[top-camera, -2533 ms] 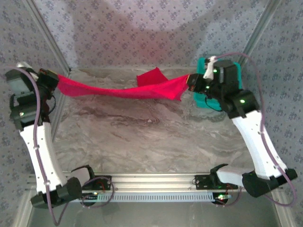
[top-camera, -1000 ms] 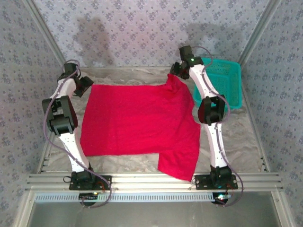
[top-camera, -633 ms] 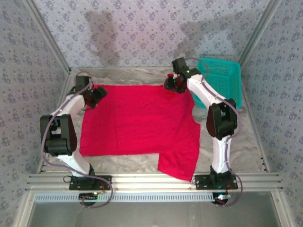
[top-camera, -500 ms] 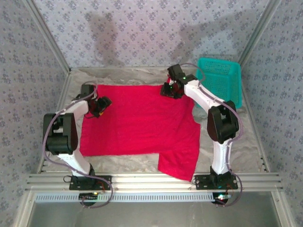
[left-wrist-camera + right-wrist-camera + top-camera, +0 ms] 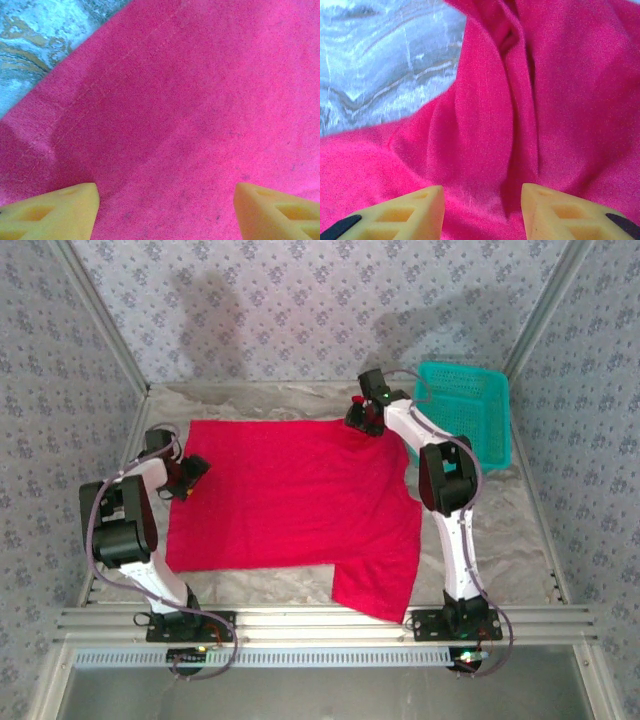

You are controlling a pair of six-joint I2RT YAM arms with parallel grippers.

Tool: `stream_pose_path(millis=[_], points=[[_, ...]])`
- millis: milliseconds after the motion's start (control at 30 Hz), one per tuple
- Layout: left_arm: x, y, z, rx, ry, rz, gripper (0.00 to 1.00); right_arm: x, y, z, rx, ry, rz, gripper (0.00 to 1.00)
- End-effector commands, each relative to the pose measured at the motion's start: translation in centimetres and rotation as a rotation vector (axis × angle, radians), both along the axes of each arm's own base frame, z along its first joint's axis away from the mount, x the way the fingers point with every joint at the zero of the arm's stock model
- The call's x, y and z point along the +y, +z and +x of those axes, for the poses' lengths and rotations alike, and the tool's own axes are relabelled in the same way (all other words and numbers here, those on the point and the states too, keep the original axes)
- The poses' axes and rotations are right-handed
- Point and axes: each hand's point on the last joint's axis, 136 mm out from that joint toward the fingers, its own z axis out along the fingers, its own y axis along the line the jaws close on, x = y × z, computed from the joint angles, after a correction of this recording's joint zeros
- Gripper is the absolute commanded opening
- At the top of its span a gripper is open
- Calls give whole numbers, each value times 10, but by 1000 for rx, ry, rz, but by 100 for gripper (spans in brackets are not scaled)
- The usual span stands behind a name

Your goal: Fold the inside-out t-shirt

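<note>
The inside-out t-shirt [image 5: 290,490] is bright red and lies spread flat on the marbled table, one sleeve reaching toward the near edge at the right. My left gripper [image 5: 186,476] hovers at the shirt's left edge. In the left wrist view the left gripper [image 5: 165,192] stands wide open over smooth red cloth [image 5: 190,100], gripping nothing. My right gripper [image 5: 363,418] is at the shirt's far right corner. In the right wrist view the right gripper [image 5: 482,192] has its yellow fingers apart, just above a bunched ridge of the cloth [image 5: 485,125].
A teal mesh basket [image 5: 465,410] stands at the far right, close to the right arm. Bare table [image 5: 480,530] runs along the right of the shirt and in front of it. Patterned walls close in the back and both sides.
The shirt hung stretched between both grippers; now it lies flat, released. Over the last second the left gripper came nearer along the left edge. The right one stayed near the far corner.
</note>
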Motion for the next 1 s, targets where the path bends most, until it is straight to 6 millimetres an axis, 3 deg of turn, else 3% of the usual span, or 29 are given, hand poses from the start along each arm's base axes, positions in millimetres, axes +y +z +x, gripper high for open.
stream_pose_path(millis=[0, 167, 233, 333, 433, 500, 600, 767, 833, 900, 967], points=[[-5, -5, -5, 30, -40, -12, 72, 2, -7, 11, 18, -54, 23, 47], [-7, 4, -2, 6, -48, -12, 72, 5, -17, 8, 55, -68, 40, 45], [-6, 9, -1, -2, -47, -9, 72, 6, -17, 8, 54, -70, 45, 35], [-6, 15, -1, -16, -44, -6, 72, 7, -9, 8, 43, -75, 52, 7], [-7, 19, -2, -29, -41, -5, 72, 9, 15, 13, -10, -81, 63, 0], [-10, 20, -3, -37, -40, -7, 72, 14, 40, 25, -86, -83, 86, 0], [-18, 17, -3, -35, -50, -12, 72, 19, 62, 51, -196, -106, 110, 0], [-35, 16, -6, -28, -70, -12, 71, 46, 67, 108, -358, -90, 222, 0], [-43, 19, -7, -39, -76, -15, 71, 60, 65, 120, -372, -65, 303, 19], [-48, 24, -9, -51, -83, -12, 71, 71, 66, 119, -331, -33, 394, 60], [-51, 30, -10, -62, -90, -8, 72, 73, 72, 106, -275, -10, 413, 69]])
